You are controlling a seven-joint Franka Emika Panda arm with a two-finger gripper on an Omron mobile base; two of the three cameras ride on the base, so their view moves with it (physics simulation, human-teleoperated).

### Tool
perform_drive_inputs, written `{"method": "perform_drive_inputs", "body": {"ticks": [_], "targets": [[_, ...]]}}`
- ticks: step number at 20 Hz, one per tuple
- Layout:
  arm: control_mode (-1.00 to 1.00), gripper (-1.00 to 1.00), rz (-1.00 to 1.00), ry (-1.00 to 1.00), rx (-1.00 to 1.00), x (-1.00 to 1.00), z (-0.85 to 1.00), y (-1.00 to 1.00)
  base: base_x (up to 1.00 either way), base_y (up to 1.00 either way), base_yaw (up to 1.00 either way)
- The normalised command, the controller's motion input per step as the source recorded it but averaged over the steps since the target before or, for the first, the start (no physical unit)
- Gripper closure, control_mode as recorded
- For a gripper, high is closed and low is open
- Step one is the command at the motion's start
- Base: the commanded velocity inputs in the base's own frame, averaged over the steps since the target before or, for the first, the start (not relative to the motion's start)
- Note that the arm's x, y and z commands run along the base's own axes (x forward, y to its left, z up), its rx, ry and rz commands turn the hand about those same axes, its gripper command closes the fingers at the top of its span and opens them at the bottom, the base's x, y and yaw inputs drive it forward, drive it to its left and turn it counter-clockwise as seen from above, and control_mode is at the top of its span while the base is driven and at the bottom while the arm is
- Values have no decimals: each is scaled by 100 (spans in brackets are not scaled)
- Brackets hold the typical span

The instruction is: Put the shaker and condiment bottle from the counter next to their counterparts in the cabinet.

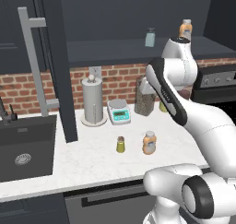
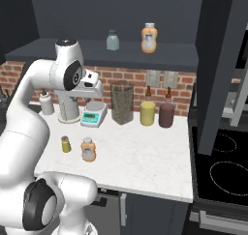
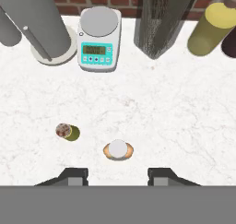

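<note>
**Materials and surface finishes on the kitchen worktop**

The counter is showing a white, marble-like surface with faint grey veins, smooth and matt. The wall behind it is presenting rough red brick with pale joints. The cabinet is appearing as flat, matt charcoal, its handle as dull grey metal. The scale is wearing a matt grey plate over a glossy white body. The shaker and the condiment bottle are looking like smooth plastic. The sink is reading as dark and matt.
</note>
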Motion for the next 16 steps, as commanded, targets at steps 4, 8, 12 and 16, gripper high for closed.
{"method": "perform_drive_inputs", "body": {"ticks": [4, 8, 12, 16], "targets": [[-100, -100, 0, -2, 0, -6, 0, 0, 0, 0, 0], [-100, -100, 0, -4, 0, -17, 0, 0, 0, 0, 0], [-100, -100, -1, -5, 0, -24, 0, 0, 0, 0, 0], [-100, -100, -5, -5, 0, -28, 0, 0, 0, 0, 0]]}}
